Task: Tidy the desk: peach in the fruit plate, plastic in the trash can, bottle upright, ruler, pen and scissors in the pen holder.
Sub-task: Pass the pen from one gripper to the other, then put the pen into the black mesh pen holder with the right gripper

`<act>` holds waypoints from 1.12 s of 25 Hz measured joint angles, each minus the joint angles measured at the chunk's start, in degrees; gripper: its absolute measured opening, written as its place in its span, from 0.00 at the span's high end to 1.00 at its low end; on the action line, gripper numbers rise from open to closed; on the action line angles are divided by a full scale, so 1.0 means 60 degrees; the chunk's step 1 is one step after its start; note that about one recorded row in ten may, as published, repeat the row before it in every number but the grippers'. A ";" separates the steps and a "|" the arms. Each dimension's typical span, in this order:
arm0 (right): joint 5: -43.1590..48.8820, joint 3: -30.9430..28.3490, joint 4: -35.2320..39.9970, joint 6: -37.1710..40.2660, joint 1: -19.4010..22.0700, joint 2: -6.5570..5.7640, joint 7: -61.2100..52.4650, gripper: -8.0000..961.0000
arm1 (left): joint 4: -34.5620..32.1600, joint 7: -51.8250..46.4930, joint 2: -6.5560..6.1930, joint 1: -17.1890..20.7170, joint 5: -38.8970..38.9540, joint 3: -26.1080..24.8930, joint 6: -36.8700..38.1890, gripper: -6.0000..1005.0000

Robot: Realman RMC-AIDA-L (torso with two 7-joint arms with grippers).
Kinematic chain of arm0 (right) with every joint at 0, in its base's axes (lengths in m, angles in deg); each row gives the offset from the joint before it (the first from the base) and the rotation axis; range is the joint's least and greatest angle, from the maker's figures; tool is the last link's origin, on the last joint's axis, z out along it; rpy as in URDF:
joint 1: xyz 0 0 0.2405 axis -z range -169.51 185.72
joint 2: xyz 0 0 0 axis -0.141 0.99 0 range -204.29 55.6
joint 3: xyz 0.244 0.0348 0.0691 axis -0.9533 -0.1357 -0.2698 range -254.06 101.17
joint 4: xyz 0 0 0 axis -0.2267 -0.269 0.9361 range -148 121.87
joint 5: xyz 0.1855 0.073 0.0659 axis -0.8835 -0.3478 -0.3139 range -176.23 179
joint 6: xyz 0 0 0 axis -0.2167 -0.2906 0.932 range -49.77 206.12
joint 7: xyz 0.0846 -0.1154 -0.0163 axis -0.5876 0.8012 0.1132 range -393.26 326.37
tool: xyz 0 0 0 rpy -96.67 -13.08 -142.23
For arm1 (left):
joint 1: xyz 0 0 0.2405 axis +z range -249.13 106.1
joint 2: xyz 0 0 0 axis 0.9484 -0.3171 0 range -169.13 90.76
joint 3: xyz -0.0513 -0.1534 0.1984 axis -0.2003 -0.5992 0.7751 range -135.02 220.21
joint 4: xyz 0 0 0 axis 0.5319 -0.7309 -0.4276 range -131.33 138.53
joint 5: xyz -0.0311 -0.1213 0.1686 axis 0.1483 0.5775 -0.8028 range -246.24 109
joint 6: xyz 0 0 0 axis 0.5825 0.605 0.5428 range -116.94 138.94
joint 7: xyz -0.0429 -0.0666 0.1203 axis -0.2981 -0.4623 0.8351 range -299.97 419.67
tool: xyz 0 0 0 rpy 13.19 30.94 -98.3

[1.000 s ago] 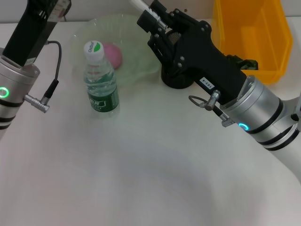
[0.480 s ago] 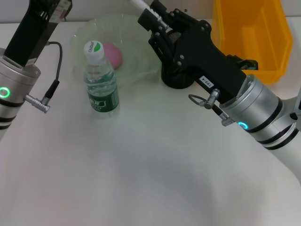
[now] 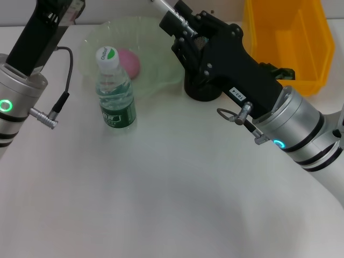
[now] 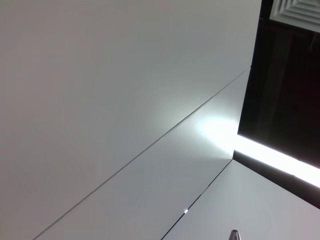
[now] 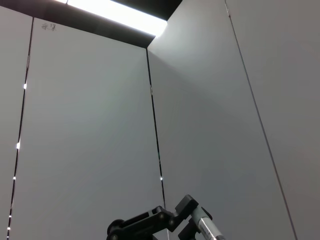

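My right gripper (image 3: 173,14) reaches over the black pen holder (image 3: 202,91) and is shut on a white pen (image 3: 161,6) that sticks out past the top edge of the head view. The pen also shows in the right wrist view (image 5: 206,227) between the fingers. The pen holder is mostly hidden under the gripper. A pink peach (image 3: 129,62) lies in the pale green fruit plate (image 3: 156,75). A clear water bottle (image 3: 114,90) with a white cap stands upright in front of the plate. My left arm (image 3: 32,48) is raised at the far left.
A yellow bin (image 3: 285,37) stands at the back right, behind my right arm. The white tabletop (image 3: 161,193) stretches toward me. Both wrist views point up at ceiling panels.
My right gripper has shifted slightly right and back with the pen. The left arm has also shifted slightly right; the bottle and peach have not moved.
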 joint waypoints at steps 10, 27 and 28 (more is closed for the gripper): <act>-0.0001 -0.0001 0.0022 0.0038 0.0042 0.0001 -0.0001 0.80 | 0.0009 0.0091 0.0029 -0.0002 -0.0106 0.0004 0.0009 0.83; -0.0080 -0.0004 0.0376 0.0579 0.0331 -0.0026 -0.0074 0.80 | -0.0610 -0.0153 -0.0022 0.0478 0.0073 -0.0260 0.0170 0.41; -0.0146 -0.0132 0.0859 0.1052 0.0490 -0.0088 -0.0495 0.80 | -0.0827 -0.0159 -0.0039 0.0654 0.0073 -0.0306 0.0178 0.38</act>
